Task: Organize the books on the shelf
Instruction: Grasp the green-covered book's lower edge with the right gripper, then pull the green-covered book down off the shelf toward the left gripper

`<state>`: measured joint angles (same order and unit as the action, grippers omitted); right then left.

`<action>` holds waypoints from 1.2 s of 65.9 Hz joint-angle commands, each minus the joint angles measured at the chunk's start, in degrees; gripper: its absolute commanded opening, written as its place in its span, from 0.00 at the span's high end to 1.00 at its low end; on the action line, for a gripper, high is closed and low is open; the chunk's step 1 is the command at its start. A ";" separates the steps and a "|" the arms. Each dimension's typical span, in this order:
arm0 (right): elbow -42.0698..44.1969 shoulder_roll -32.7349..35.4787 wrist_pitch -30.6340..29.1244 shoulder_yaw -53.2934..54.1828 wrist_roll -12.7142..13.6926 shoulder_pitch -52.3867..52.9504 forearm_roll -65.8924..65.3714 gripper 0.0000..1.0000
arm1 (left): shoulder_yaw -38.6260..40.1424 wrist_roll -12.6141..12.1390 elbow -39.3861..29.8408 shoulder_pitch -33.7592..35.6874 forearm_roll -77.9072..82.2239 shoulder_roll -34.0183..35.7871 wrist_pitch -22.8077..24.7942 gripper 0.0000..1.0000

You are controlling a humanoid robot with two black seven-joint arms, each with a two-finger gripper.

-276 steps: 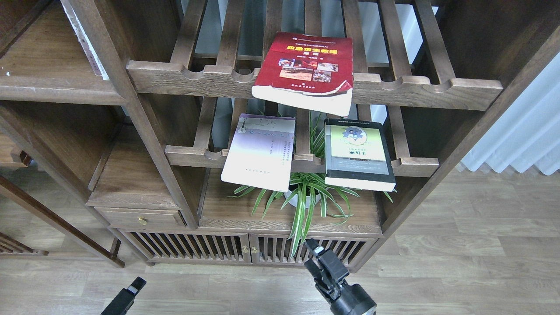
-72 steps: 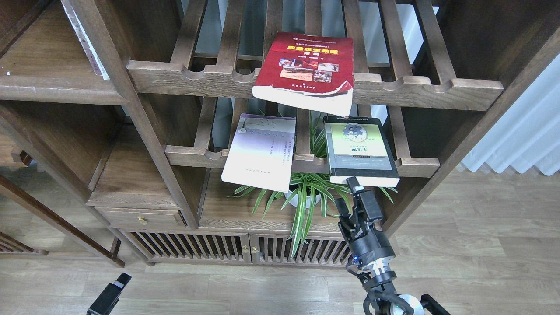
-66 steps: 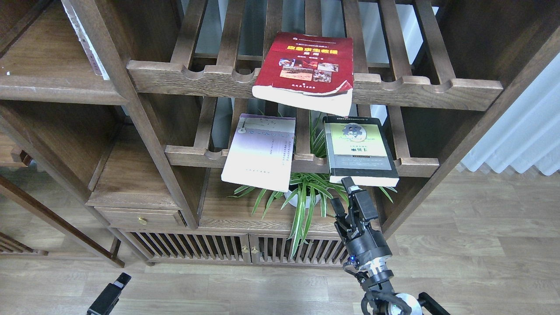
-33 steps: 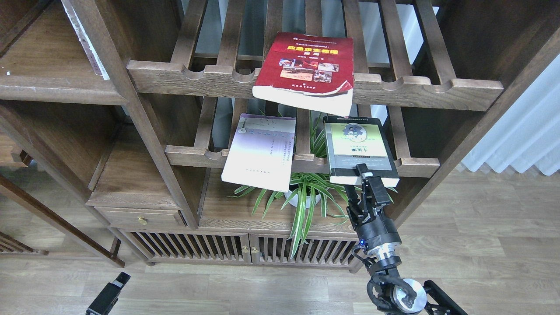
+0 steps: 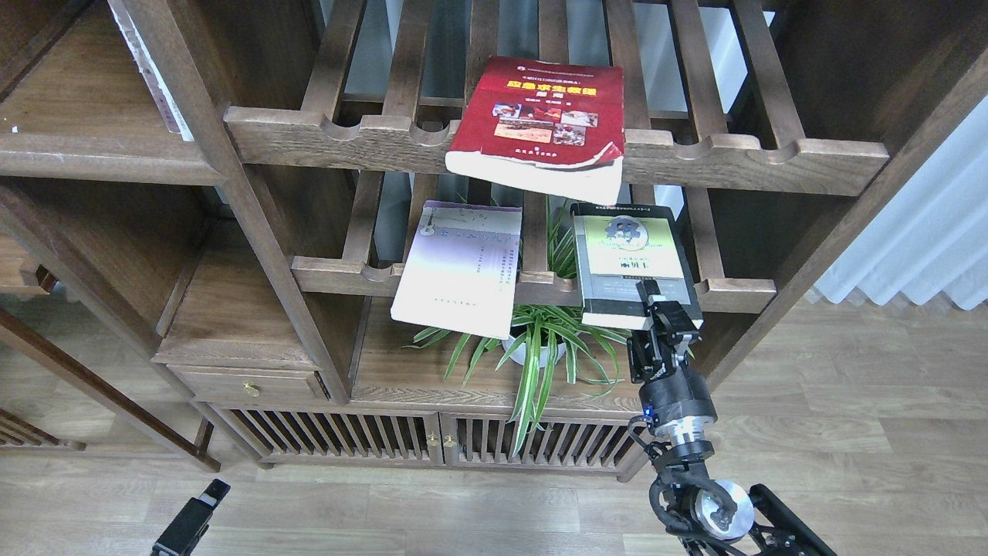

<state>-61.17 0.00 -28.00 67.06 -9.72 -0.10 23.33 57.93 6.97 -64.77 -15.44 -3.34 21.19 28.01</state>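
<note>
The thick red book [image 5: 540, 116] lies flat on the upper slatted rack, its front edge hanging over the rail. The pale lavender-white book [image 5: 459, 266] and the green-and-grey book [image 5: 629, 259] lie side by side on the lower slatted rack, both overhanging. My right gripper [image 5: 656, 305] is at the green-and-grey book's front edge. One finger [image 5: 651, 292] lies over the cover and the other is hidden below; the jaws are closed on the edge. My left gripper [image 5: 202, 502] hangs low at bottom left, dark and small. The flat dark-brown shelf [image 5: 85, 150] is at upper left.
A potted spider plant [image 5: 540, 351] stands on the board below the lower rack, its leaves close to my right gripper. Thick wooden uprights [image 5: 255, 232] divide the compartments. A low cabinet with slatted doors [image 5: 432, 440] sits beneath. A white curtain [image 5: 926, 232] hangs at right.
</note>
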 commanded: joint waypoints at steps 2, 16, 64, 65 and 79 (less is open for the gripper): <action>-0.35 0.00 0.00 -0.88 0.05 -0.60 -0.12 0.96 | -0.01 -0.02 0.00 0.15 0.00 0.08 -0.01 0.00; -1.85 0.00 0.00 -2.46 0.49 -3.76 -0.21 0.97 | -0.09 0.42 2.81 1.90 0.09 -0.01 -0.01 0.00; -7.21 4.75 0.00 -11.17 0.93 -19.94 -1.18 0.97 | -1.59 0.50 7.20 4.98 -0.26 -2.38 -0.01 0.00; -7.21 4.84 0.00 -11.25 0.93 -19.94 -1.44 0.97 | -1.94 0.59 7.20 4.98 -0.35 -2.38 -0.01 0.00; -6.68 5.10 0.00 -13.09 1.37 -19.06 -2.94 0.97 | -4.13 0.33 7.29 5.42 -2.72 -2.82 -0.01 0.00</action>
<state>-68.23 4.94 -27.98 55.43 -8.60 -19.63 20.71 54.79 7.57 -57.50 -10.38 -4.63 18.77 28.01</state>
